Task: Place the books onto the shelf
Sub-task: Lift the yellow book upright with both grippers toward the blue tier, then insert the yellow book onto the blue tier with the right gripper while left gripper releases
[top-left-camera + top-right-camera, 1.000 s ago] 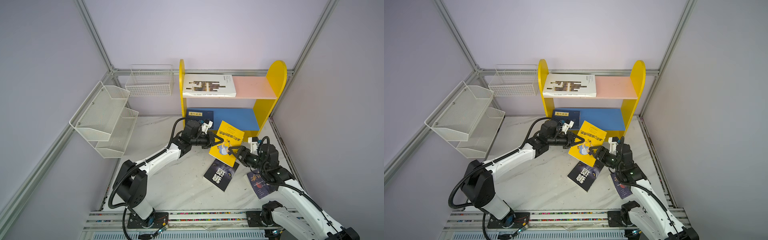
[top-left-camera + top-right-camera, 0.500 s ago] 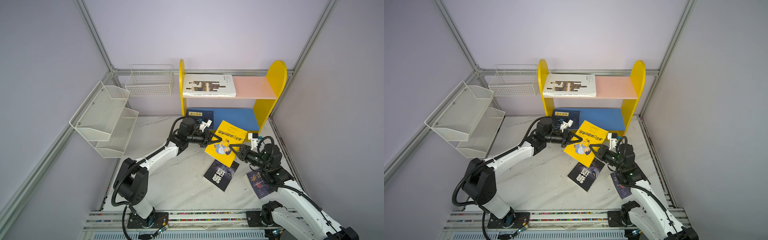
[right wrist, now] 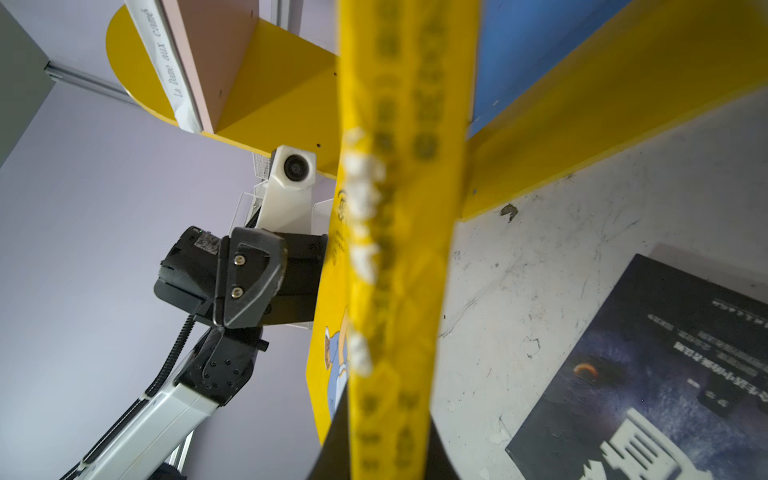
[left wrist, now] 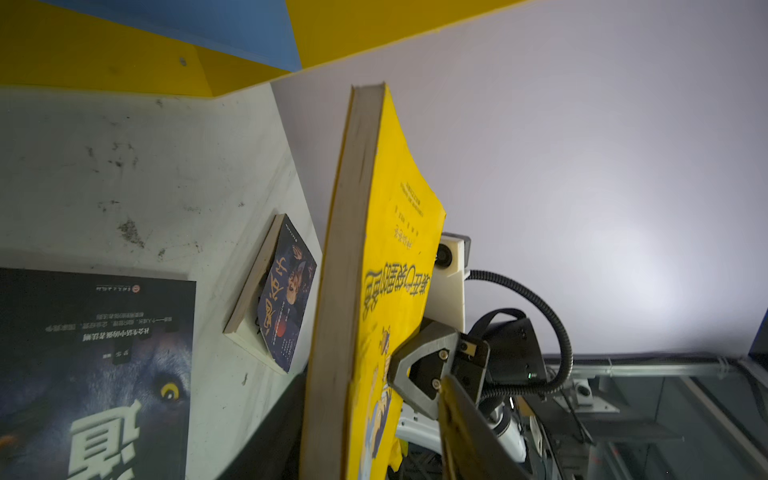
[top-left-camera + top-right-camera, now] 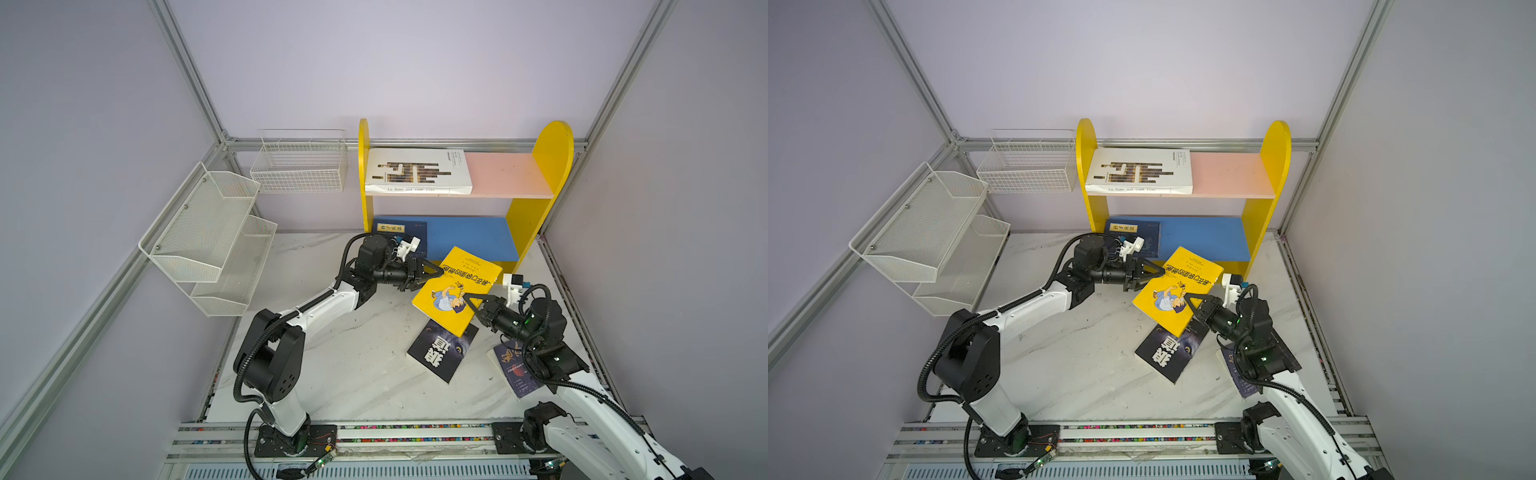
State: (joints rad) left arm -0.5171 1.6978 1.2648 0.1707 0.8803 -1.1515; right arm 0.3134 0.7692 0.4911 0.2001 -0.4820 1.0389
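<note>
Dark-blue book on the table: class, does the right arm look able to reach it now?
Probably not now: the right gripper is shut on the yellow book, and that arm's own links hang over the dark-blue book.

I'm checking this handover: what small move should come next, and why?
Probably the left gripper should back straight off the yellow book: its fingers stand open around the book's edge, while the right gripper is clamped on another edge, holding it aloft.
</note>
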